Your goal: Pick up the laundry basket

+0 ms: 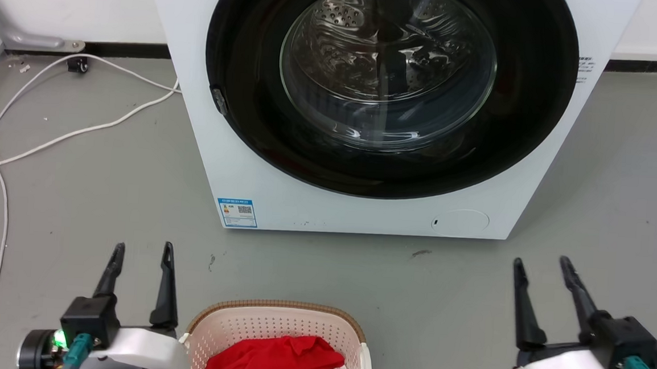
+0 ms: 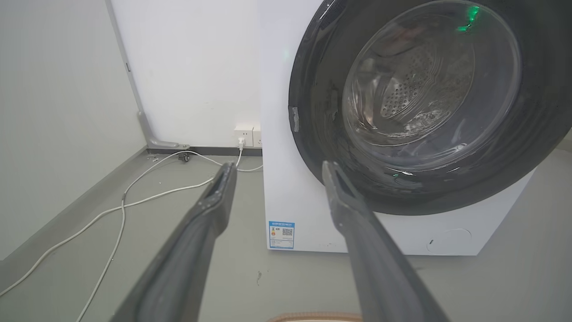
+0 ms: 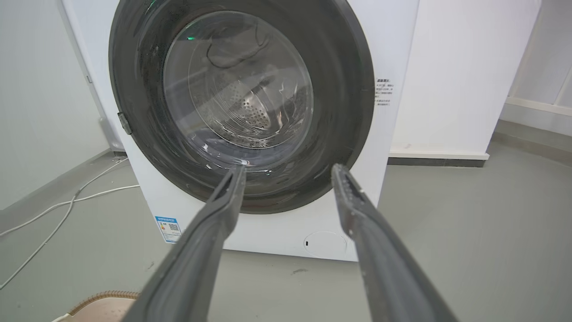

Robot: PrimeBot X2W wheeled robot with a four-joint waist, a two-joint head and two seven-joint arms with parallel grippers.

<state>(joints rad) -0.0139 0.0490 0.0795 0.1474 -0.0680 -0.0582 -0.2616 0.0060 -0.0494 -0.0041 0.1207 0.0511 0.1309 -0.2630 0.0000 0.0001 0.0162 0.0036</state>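
Observation:
The laundry basket (image 1: 274,325), cream with perforated walls and a brown woven-look rim, sits on the floor at the bottom centre of the head view, cut off by the frame edge. A red garment (image 1: 278,361) lies inside it. Slivers of its rim show at the bottom of the left wrist view (image 2: 315,317) and at the lower left of the right wrist view (image 3: 105,302). My left gripper (image 1: 141,248) is open just left of the basket. Well to the basket's right, my right gripper (image 1: 541,262) is open too. Both hold nothing and point toward the washer.
A white front-loading washing machine (image 1: 250,162) with its dark round door stands straight ahead, close behind the basket. White cables (image 1: 52,139) trail over the grey floor at the left toward a wall socket (image 2: 245,135). Bare floor lies at the right.

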